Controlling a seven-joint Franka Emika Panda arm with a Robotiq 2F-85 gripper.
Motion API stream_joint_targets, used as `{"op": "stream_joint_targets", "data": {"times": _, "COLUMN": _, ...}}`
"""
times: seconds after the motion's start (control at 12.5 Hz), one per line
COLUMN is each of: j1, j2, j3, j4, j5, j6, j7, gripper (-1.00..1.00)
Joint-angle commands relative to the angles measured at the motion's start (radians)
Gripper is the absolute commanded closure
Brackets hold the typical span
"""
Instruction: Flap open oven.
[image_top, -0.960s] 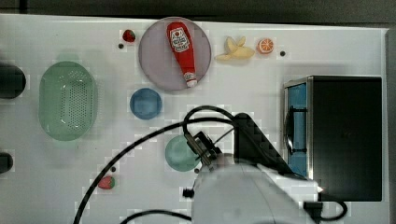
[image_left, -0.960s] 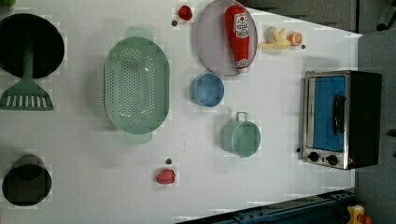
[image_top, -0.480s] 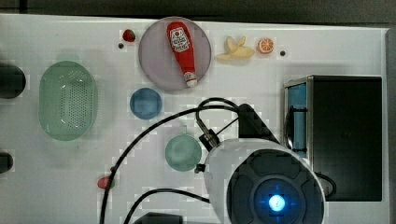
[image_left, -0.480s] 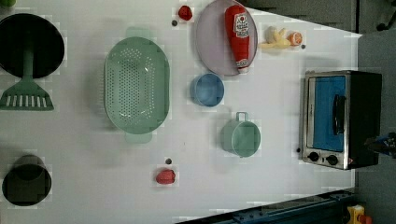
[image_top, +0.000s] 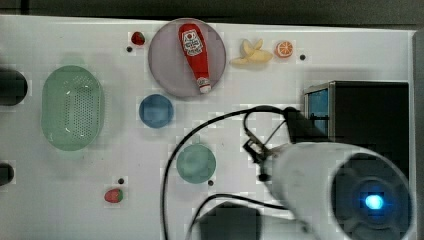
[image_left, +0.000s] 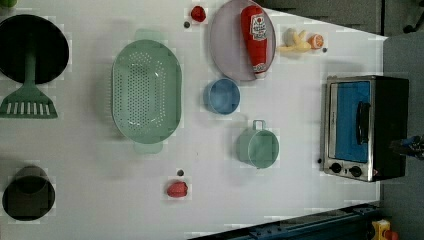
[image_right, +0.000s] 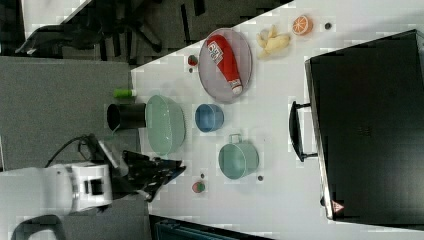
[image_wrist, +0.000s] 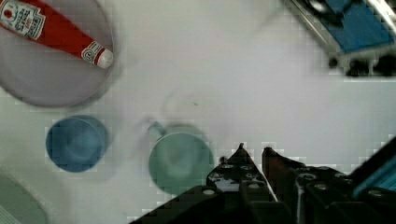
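White tabletop (image_left: 100, 200) stretches under everything you see, with dark floor beyond its edges. Starting at the left view's left, you have a black pan (image_left: 32, 47) with a green spatula (image_left: 27, 97) lying across it, and a dark cup (image_left: 28, 194) nearer the bottom edge. Next comes the green colander (image_left: 146, 97), lying flat. A strawberry (image_left: 177, 189) sits below it in the left view, and another one (image_left: 198, 13) near the top edge. Moving right, you find the blue bowl (image_left: 221, 96) and, below it, the green mug (image_left: 257, 146), well apart from each other. The grey plate (image_left: 225, 55) carries the ketchup bottle (image_left: 254, 35), which lies on its side. Right of the plate are the banana (image_left: 295, 42) and an orange slice (image_left: 315, 41), just beside each other.

Your oven (image_left: 365, 127) stands at the left view's far right, its blue glass door shut, the black bar handle (image_left: 363, 122) across it and two knobs below.

In the wrist view your claw (image_wrist: 253, 151) hangs above the table beside the mug, fingers nearly together with a thin gap, gripping nothing. In the top view the arm (image_top: 345, 192) reaches over the lower part of the oven, hiding it.
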Motion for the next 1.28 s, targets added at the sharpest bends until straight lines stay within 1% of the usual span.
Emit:
{"op": "stream_joint_targets", "data": {"times": 0.08, "j1": -0.049, "j2": 0.022, "j3": -0.071, "j4": -0.036, "j5": -0.030, "j6": 0.073, "j7": -0.384, "gripper": 0.65}}
{"op": "stream_joint_targets", "data": {"times": 0.24, "j1": -0.061, "j2": 0.051, "j3": -0.114, "j4": -0.054, "j5": -0.078, "j6": 0.151, "j7": -0.545, "gripper": 0.65}}
{"op": "stream_joint_targets", "data": {"times": 0.4, "j1": -0.067, "j2": 0.094, "j3": -0.156, "j4": -0.067, "j5": -0.106, "j6": 0.237, "j7": -0.663, "gripper": 0.65}}
{"op": "stream_joint_targets", "data": {"times": 0.8, "j1": -0.074, "j2": 0.236, "j3": -0.238, "j4": -0.082, "j5": -0.106, "j6": 0.449, "j7": -0.923, "gripper": 0.65}}
{"op": "stream_joint_targets", "data": {"times": 1.04, "j1": -0.075, "j2": 0.320, "j3": -0.260, "j4": -0.084, "j5": -0.104, "j6": 0.526, "j7": -0.946, "gripper": 0.65}}
{"op": "stream_joint_targets", "data": {"times": 1.28, "j1": -0.073, "j2": 0.386, "j3": -0.260, "j4": -0.091, "j5": -0.098, "j6": 0.585, "j7": -0.946, "gripper": 0.65}}
